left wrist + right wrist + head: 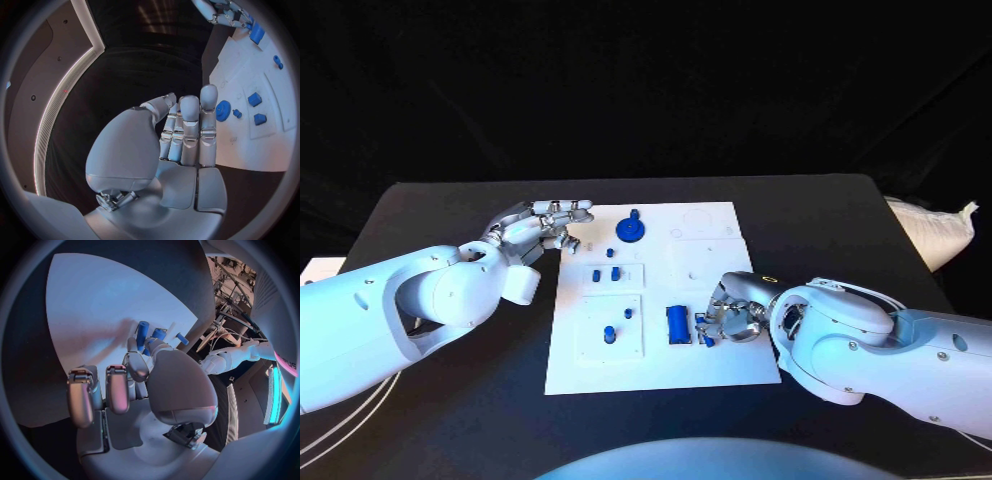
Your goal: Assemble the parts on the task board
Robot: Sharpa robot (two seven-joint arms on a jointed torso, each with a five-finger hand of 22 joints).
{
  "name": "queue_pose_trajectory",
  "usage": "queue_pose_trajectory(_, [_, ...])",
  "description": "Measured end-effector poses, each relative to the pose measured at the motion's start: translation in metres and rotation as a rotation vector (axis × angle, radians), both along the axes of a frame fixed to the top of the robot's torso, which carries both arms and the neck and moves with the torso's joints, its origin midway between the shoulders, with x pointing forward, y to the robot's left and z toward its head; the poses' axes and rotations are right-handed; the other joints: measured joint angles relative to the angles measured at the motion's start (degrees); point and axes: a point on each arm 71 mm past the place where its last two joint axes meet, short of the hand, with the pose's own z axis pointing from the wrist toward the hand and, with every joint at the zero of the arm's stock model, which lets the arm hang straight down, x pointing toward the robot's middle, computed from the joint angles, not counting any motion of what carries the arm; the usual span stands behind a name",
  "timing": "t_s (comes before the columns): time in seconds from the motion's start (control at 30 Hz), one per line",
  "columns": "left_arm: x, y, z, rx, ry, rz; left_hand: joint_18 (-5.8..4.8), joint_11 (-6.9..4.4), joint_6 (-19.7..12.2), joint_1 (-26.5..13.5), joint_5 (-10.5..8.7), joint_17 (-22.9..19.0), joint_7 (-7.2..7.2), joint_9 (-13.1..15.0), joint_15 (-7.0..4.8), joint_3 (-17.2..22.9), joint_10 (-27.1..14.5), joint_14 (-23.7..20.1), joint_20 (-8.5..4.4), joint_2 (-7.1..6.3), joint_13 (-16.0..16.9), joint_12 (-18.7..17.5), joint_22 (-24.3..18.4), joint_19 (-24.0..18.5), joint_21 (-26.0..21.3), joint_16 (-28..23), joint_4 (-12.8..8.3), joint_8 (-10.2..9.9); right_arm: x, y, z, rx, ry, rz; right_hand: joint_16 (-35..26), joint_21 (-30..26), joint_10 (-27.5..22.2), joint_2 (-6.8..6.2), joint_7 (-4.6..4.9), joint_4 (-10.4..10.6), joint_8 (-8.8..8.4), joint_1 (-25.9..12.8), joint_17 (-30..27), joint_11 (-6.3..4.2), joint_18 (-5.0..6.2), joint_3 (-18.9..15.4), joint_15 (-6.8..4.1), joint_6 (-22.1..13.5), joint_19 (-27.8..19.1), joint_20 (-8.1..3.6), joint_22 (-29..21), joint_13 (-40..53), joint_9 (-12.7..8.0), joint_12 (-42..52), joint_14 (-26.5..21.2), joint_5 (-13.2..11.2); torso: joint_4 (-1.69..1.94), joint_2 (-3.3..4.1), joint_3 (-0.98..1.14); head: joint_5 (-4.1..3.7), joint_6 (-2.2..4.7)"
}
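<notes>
The white task board lies in the middle of the black table. A round blue part sits near its far left corner, two small blue parts a little nearer. My left hand hovers at the board's far left edge with straight fingers, holding nothing; the round part lies just beyond them. My right hand is down on the board's near right side, beside a long blue part. Its thumb and a finger pinch a small blue part next to the long one.
Two more small blue parts lie on the raised square plate at the board's near left. A white bag rests at the table's right edge. Bare black table surrounds the board.
</notes>
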Motion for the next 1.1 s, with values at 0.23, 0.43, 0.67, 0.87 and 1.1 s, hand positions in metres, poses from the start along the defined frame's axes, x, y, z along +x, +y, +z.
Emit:
queue_pose_trajectory(0.23, [-0.0001, -0.0003, 0.0001, 0.001, -0.001, -0.003, 0.01, 0.00, 0.0, 0.0, 0.00, 0.0, 0.00, 0.0, 0.00, 0.0, 0.0, 0.0, 0.00, 0.00, 0.0, 0.0, 0.0, 0.0, 0.0, 0.0, 0.0, 0.0, 0.0001, -0.0004, 0.0002, -0.006, -0.005, 0.003, 0.0, 0.0, 0.0, -0.24, 0.00, 0.0, 0.00, 0.2, 0.0, 0.00, 0.01, 0.0, 0.00, 0.0, 0.0, 0.00, 0.0, 0.0, 0.0, 0.0, 0.0, 0.0, 0.03, 0.01, -0.03, -0.05, -0.02])
queue_pose_trajectory(0.43, [-0.0001, -0.0004, 0.0001, 0.001, -0.002, -0.005, 0.01, 0.00, 0.0, 0.0, 0.00, 0.0, 0.00, 0.0, 0.01, 0.0, 0.0, 0.0, 0.00, 0.00, 0.0, 0.0, 0.0, 0.0, 0.0, 0.0, 0.0, 0.0, 0.0008, -0.0014, 0.0004, -0.013, -0.014, 0.004, 0.2, 0.0, 0.0, -0.24, 0.00, 0.0, 0.14, 0.2, 0.0, 0.00, 0.01, 0.0, 0.00, 0.0, 0.0, 0.00, 0.0, 0.2, 0.0, 0.3, 0.0, 0.0, 0.04, 0.00, -0.06, -0.06, -0.07])
queue_pose_trajectory(0.67, [-0.0002, -0.0004, 0.0001, 0.001, -0.002, -0.006, 0.01, 0.00, 0.0, 0.0, 0.00, 0.0, 0.00, 0.0, 0.01, 0.0, 0.0, 0.0, 0.00, 0.00, 0.0, 0.0, 0.0, 0.0, 0.0, 0.0, 0.0, 0.0, 0.0014, -0.0008, 0.0005, -0.018, -0.022, 0.007, 0.2, 0.0, 0.2, -0.25, 0.00, 0.3, 0.36, 0.2, 0.0, 0.20, 0.02, -0.3, 0.00, 0.0, 0.0, 0.00, 0.0, 0.2, 0.1, 0.3, 0.0, 0.0, 0.04, -0.02, -0.07, -0.02, -0.08])
queue_pose_trajectory(0.87, [-0.0002, -0.0001, 0.0001, 0.001, -0.002, -0.007, 0.01, 0.00, 0.0, 0.0, 0.00, 0.0, 0.00, 0.0, 0.01, 0.0, 0.0, 0.0, 0.00, 0.00, 0.0, 0.0, 0.0, 0.0, 0.0, 0.0, 0.0, 0.0, 0.0021, -0.0010, 0.0001, -0.023, -0.024, 0.009, 0.2, 0.0, 0.2, -0.25, 0.01, 0.3, 0.36, 0.2, 0.0, 0.20, 0.02, -0.3, 0.00, 0.0, 0.0, 0.01, 0.0, 0.3, 0.1, 0.5, 0.0, 0.0, 0.05, -0.02, -0.08, 0.02, -0.13])
queue_pose_trajectory(1.1, [-0.0004, -0.0002, 0.0001, 0.001, -0.001, -0.008, 0.01, 0.20, 0.0, 0.0, 0.00, -0.2, 0.00, 0.0, 0.02, -0.2, -0.2, 0.0, 0.00, 0.00, 0.0, 0.3, -0.1, 0.0, -0.3, 0.0, -0.2, 0.0, 0.0041, -0.0026, -0.0012, -0.032, -0.025, 0.006, 0.2, 0.0, 0.2, 0.07, 0.01, 0.7, 0.36, -0.1, 0.0, 0.21, 0.02, -0.7, 0.01, 0.0, 0.0, 0.01, 0.0, 0.4, 0.2, 0.5, 0.0, 0.0, 0.06, -0.02, -0.08, 0.04, -0.14])
